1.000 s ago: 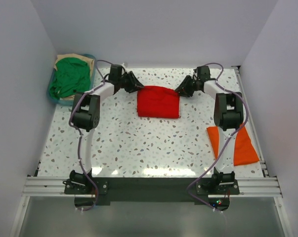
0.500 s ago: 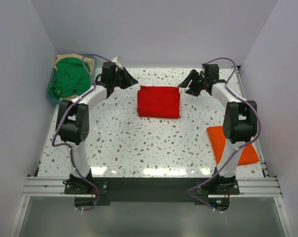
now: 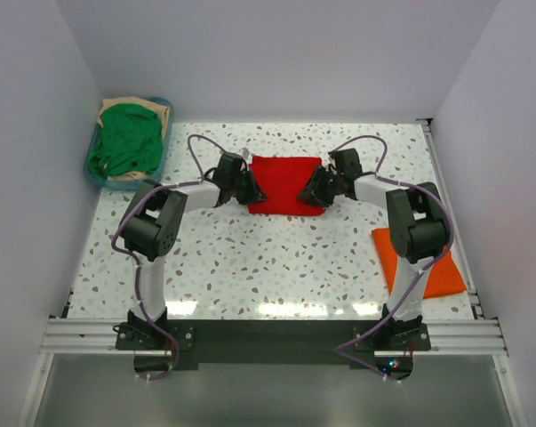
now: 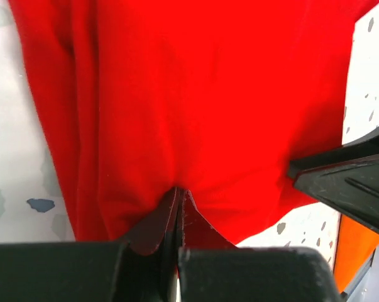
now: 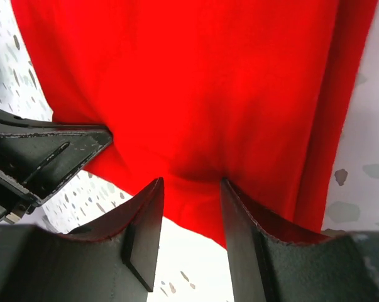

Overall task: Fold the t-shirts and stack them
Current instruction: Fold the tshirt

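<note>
While the left gripper (image 4: 178,194) clamps the red t-shirt (image 4: 195,94), the right gripper (image 5: 191,184) meets its opposite edge. Its jaws stand apart.

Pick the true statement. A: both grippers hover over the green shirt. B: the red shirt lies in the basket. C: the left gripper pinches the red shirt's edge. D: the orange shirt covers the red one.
C: the left wrist view shows the left gripper shut, the red shirt puckered at its tips.
</note>
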